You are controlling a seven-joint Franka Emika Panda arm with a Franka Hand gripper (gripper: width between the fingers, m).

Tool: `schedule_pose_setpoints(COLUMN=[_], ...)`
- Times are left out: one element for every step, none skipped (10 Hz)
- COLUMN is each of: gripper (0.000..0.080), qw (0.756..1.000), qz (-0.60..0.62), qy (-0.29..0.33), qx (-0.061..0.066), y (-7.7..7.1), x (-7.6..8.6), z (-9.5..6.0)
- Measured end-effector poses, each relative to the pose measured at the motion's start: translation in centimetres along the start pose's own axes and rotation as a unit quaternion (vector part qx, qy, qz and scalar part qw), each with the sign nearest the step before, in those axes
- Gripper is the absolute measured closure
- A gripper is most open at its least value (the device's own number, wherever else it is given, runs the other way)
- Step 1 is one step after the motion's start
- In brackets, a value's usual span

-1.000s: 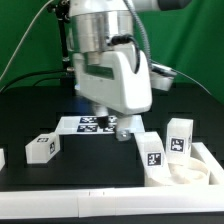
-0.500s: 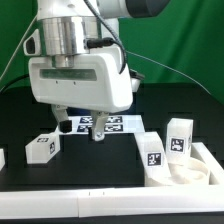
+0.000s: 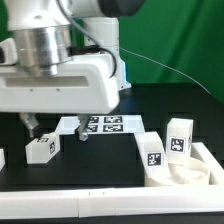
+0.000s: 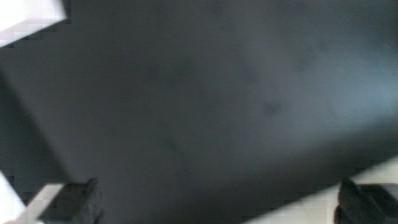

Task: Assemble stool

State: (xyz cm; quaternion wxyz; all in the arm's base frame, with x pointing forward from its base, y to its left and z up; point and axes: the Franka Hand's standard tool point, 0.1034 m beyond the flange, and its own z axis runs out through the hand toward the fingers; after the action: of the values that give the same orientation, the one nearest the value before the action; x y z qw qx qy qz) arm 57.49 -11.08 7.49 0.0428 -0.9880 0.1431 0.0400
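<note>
The round white seat (image 3: pixel 188 173) lies at the exterior view's lower right. Two white tagged legs (image 3: pixel 151 150) (image 3: pixel 179 136) stand upright at it. A third tagged leg (image 3: pixel 40 148) lies on the black table at the left. Part of a fourth white block (image 3: pixel 2 158) shows at the left edge. My gripper (image 3: pixel 57 128) hangs open and empty well above the table, in front of the third leg. The wrist view shows only black table between the two dark fingertips (image 4: pixel 71 200), with the gripper (image 4: pixel 217 205) holding nothing.
The marker board (image 3: pixel 110 124) lies flat behind the gripper. A low white wall (image 3: pixel 70 206) runs along the front edge and up the right side (image 3: pixel 208 156). A green backdrop stands behind the table.
The arm has swept toward the exterior view's left, from in front of the marker board to in front of the left leg. The gripper stayed open and empty. The parts have not moved.
</note>
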Motion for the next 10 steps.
schedule_pose_setpoints(gripper=[0.0151, 0.0151, 0.0151, 0.0151, 0.0151, 0.0151, 0.0151, 0.0151, 0.0151, 0.0151], qw=[1.0, 0.998, 0.998, 0.998, 0.998, 0.998, 0.996, 0.993, 0.987, 0.979], qz=[-0.028, -0.06, -0.069, -0.064, -0.064, -0.063, -0.057, -0.027, 0.002, 0.016], qy=[-0.007, -0.009, -0.01, -0.017, -0.017, -0.018, -0.071, -0.11, -0.163, -0.203], qx=[-0.005, -0.01, -0.01, -0.008, -0.008, -0.008, -0.005, -0.005, -0.01, -0.008], y=[0.7, 1.0, 1.0, 0.9, 0.9, 1.0, 1.7, 2.7, 3.2, 3.5], x=[0.3, 0.3, 0.2, 0.0, 0.0, 0.0, -1.3, -1.5, -2.1, -2.2], z=[-0.3, -0.3, -0.2, -0.2, -0.2, -0.1, 0.6, 1.1, 1.4, 1.9])
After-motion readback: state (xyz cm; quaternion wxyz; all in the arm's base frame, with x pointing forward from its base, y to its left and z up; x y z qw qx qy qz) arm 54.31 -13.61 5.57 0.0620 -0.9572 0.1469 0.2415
